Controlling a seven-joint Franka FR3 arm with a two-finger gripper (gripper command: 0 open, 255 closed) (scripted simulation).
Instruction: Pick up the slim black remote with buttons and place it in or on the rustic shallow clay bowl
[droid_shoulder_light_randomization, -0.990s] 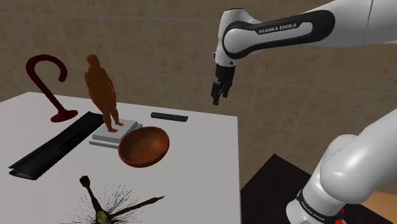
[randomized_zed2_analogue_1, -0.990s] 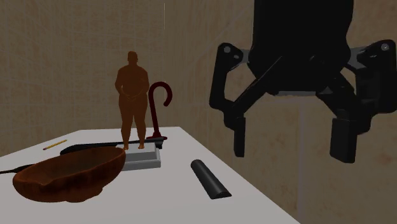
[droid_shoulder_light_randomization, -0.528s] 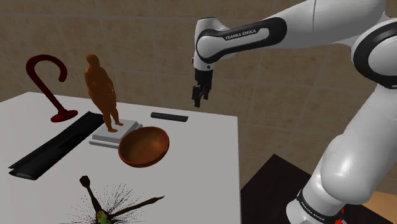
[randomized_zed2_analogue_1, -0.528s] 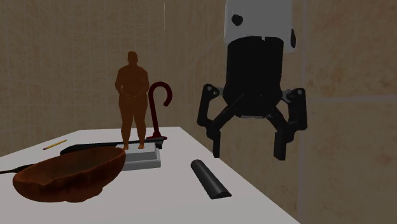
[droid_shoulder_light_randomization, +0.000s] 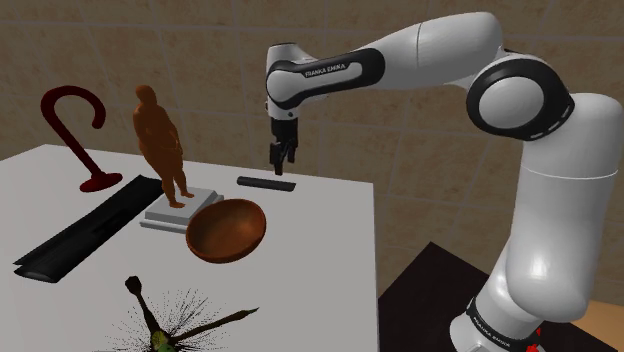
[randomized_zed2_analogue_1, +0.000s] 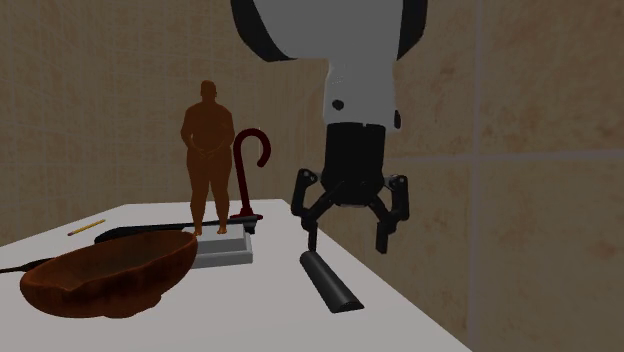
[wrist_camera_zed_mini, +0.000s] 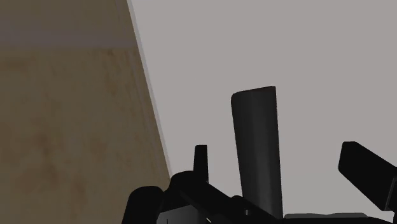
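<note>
Shoulder view: the arm's link reads "FRANKA EMIKA" in white letters. The gripper (droid_shoulder_light_randomization: 281, 168) hangs just above the slim black remote (droid_shoulder_light_randomization: 266, 184), which lies flat on the white surface (droid_shoulder_light_randomization: 325, 265) near its far edge. Half a second ago the gripper was higher and further to this view's right; it has since come down over the remote. The brown clay bowl (droid_shoulder_light_randomization: 227, 231) sits nearer the camera than the remote, apart from it, and has not moved.

Second exterior view: the gripper (randomized_zed2_analogue_1: 347, 241) is spread wide and holds nothing, its fingertips just above the remote's (randomized_zed2_analogue_1: 329, 281) far end. The bowl (randomized_zed2_analogue_1: 108, 274) lies to the remote's left.

Wrist view: the remote (wrist_camera_zed_mini: 257, 146) runs lengthwise between the parted fingers of the gripper (wrist_camera_zed_mini: 283, 164), touching neither.
</note>
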